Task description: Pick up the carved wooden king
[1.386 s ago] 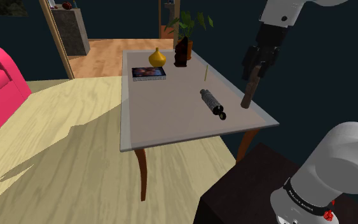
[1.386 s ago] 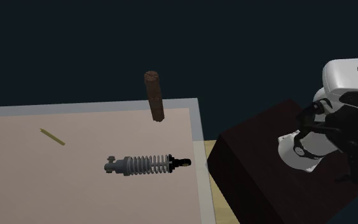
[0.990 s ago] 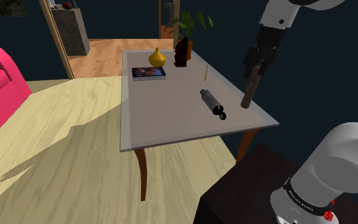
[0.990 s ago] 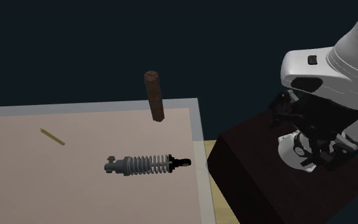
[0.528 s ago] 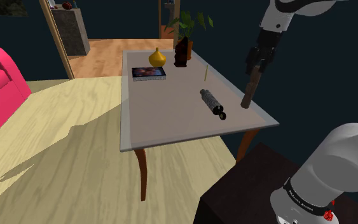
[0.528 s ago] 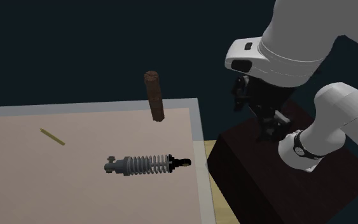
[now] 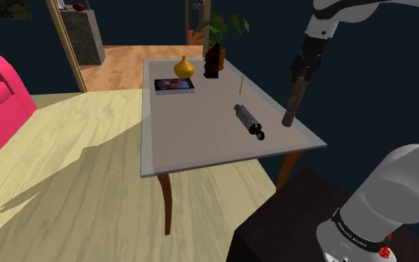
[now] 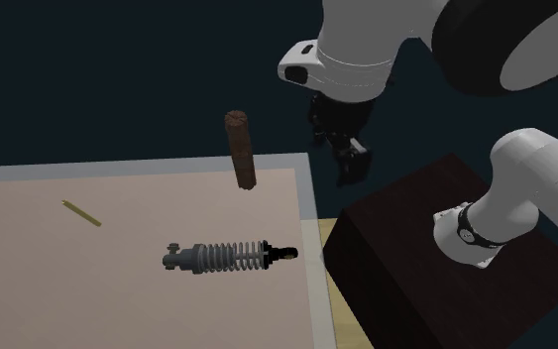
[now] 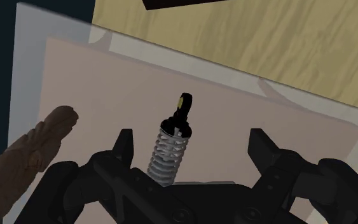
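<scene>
The black gripper [image 9: 191, 139] is seen with fingers [image 9: 125, 143] spread apart over a pale table [image 9: 285, 127]. A coiled shock absorber [image 9: 171, 149] is framed between them, untouched. The brown carved king [image 9: 34, 153] is glimpsed just outside one finger.

We catch the arm mid-swing. In the second exterior view its hand [image 8: 351, 167] has travelled from the 3 o'clock edge, across the stand [image 8: 435, 288], up toward 1 o'clock. It now hangs near the carved wooden king [image 8: 242, 149], at the king's 3 o'clock. In the shoulder view the hand [image 7: 301, 74] has edged toward 1 o'clock, and the grey link [image 7: 394, 186] above the base has leaned toward 3 o'clock.
</scene>
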